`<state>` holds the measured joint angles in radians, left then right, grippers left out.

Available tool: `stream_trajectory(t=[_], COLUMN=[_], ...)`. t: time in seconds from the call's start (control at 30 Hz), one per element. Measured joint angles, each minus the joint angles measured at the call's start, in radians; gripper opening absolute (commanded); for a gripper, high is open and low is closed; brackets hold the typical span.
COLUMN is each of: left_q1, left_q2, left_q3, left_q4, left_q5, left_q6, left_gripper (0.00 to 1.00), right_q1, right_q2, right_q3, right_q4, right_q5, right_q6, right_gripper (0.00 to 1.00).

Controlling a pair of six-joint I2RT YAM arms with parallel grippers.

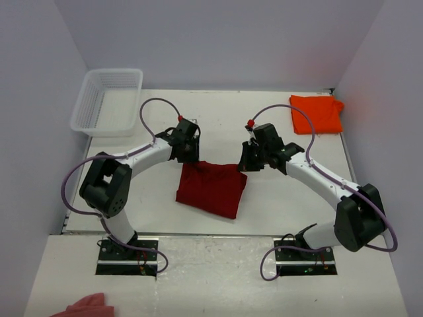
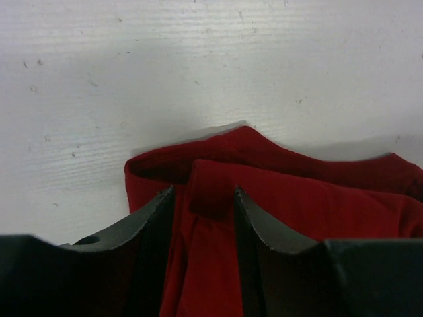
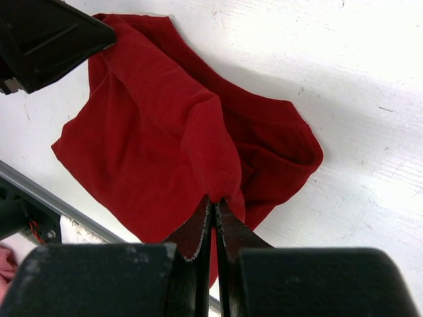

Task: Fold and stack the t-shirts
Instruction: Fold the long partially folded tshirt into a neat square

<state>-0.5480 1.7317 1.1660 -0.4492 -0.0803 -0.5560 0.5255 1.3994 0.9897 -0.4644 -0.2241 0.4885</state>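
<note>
The dark crimson red t-shirt (image 1: pixel 211 188) lies partly folded at the table's middle. My left gripper (image 1: pixel 187 153) is at its far left corner. In the left wrist view its jaws (image 2: pixel 201 201) stand a little apart, with a bunch of red cloth (image 2: pixel 211 264) filling the gap between them. My right gripper (image 1: pixel 246 162) is at the far right corner, shut on a fold of the shirt (image 3: pixel 205 152) that hangs from its fingertips (image 3: pixel 215 205) above the table. The orange t-shirt (image 1: pixel 317 113) is a folded rectangle at the far right.
A white plastic basket (image 1: pixel 108 100) stands at the far left corner. A pale pink cloth scrap (image 1: pixel 89 305) lies at the near left edge, in front of the arm bases. Grey walls close in the table on three sides.
</note>
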Motion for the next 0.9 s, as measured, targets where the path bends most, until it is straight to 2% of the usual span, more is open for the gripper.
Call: stream_trajectory(t=[0.47,0.57,0.7,0.9], left_q1=[0.013,0.014,0.016,0.016], left_q2=[0.016,0.017,0.018,0.008], left_q3=[-0.002,-0.002,-0.002,-0.019], left_q4=[0.003,0.011,0.021,0.037], left_q5=[0.088,0.108,0.136,0.154], left_q6=[-0.001,-0.002,-0.01,-0.013], left_gripper=[0.4,0.35,0.0,0.0], right_q1=[0.0,0.0,0.0,0.0], right_q2=[0.023,0.026,0.026,0.04], right_q3=[0.001,0.001,0.001,0.013], right_q4=[0.0,0.001,0.0,-0.001], right_q5=[0.002,0.002,0.004,0.01], right_q6=[-0.001,-0.001,-0.003,-0.003], right_gripper=[0.0,0.0,0.0,0.0])
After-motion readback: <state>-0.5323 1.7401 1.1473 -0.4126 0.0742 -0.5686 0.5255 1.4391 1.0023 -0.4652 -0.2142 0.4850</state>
